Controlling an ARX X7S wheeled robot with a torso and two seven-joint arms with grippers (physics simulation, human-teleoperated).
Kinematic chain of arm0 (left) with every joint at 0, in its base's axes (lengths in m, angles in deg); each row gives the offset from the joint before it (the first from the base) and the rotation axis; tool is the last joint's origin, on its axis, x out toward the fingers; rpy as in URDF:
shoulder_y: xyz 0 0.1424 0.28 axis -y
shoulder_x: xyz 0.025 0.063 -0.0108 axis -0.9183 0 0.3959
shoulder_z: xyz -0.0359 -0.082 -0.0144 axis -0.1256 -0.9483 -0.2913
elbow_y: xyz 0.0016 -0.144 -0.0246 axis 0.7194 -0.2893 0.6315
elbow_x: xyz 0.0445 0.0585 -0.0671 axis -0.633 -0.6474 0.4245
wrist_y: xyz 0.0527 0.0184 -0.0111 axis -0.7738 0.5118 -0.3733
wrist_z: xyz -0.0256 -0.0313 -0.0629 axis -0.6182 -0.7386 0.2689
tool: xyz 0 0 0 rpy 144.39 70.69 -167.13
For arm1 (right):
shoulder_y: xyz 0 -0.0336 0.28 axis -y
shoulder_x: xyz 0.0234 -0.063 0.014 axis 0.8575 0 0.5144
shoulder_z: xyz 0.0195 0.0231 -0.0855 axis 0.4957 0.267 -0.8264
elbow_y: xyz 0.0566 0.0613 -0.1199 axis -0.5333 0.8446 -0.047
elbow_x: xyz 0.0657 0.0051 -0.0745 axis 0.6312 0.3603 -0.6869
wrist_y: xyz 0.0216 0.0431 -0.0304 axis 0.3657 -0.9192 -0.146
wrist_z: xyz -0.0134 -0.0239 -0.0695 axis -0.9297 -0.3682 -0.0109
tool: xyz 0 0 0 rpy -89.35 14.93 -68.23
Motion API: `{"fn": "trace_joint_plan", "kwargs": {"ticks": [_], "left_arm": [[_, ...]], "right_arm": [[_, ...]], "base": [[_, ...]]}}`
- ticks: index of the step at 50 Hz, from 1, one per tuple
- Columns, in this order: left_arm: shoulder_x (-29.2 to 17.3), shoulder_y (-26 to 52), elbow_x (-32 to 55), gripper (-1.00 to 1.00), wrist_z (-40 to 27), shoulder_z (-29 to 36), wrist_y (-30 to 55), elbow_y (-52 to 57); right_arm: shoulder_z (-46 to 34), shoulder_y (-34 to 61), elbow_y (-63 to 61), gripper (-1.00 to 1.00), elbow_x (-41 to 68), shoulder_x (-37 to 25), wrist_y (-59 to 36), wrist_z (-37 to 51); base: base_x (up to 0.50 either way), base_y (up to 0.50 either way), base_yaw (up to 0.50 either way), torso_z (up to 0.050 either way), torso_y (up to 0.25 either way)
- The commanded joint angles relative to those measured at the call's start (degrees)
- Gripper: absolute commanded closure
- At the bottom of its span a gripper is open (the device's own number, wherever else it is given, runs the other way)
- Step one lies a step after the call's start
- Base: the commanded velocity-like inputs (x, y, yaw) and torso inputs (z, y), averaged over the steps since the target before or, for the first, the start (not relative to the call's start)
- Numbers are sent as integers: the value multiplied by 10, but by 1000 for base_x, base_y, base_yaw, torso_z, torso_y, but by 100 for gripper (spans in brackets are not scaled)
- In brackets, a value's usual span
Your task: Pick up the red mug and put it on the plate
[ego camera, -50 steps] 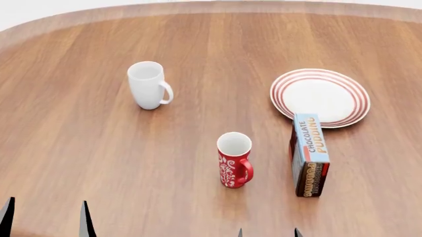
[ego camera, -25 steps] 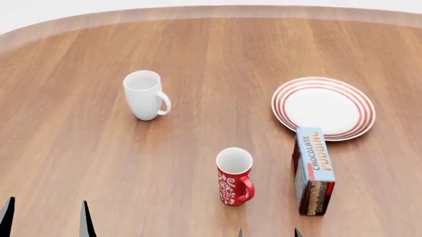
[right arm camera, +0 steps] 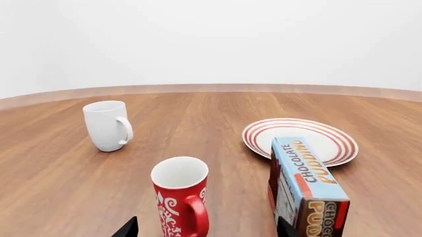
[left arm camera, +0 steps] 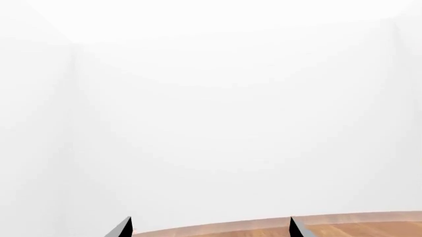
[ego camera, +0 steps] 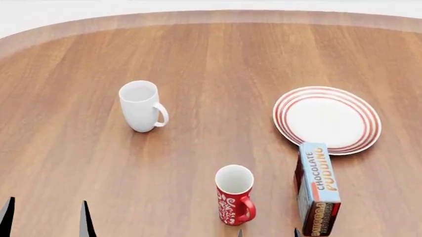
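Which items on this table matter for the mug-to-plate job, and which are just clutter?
Task items:
tall red mug with white swirls
round white plate with red rings

Clutter:
plain white mug
blue chocolate pudding box

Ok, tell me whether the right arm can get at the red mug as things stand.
Probably yes. The red mug stands upright just ahead of the right tool, nothing between them. The pudding box stands close beside it, apart, so approach carefully.

White mug (ego camera: 140, 105) upright on wood table (ego camera: 211, 59), handle to right; chocolate pudding box (ego camera: 318, 195) standing, well apart
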Motion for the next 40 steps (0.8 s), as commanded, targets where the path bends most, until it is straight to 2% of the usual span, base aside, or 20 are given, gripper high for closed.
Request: {"fn": "trace_joint_plan", "kwargs": {"ticks": [1,40], "left_arm": [[-2,0,1,-100,-3,3,1,0],[-8,2,2,-100,-12,12,1,1]], "right_arm": [[-3,2,3,-100,1,-1,2,2],[-11,4,4,-100,9,-8,5,9]], "base": [[148,0,0,0,0],[147,0,0,0,0]]}}
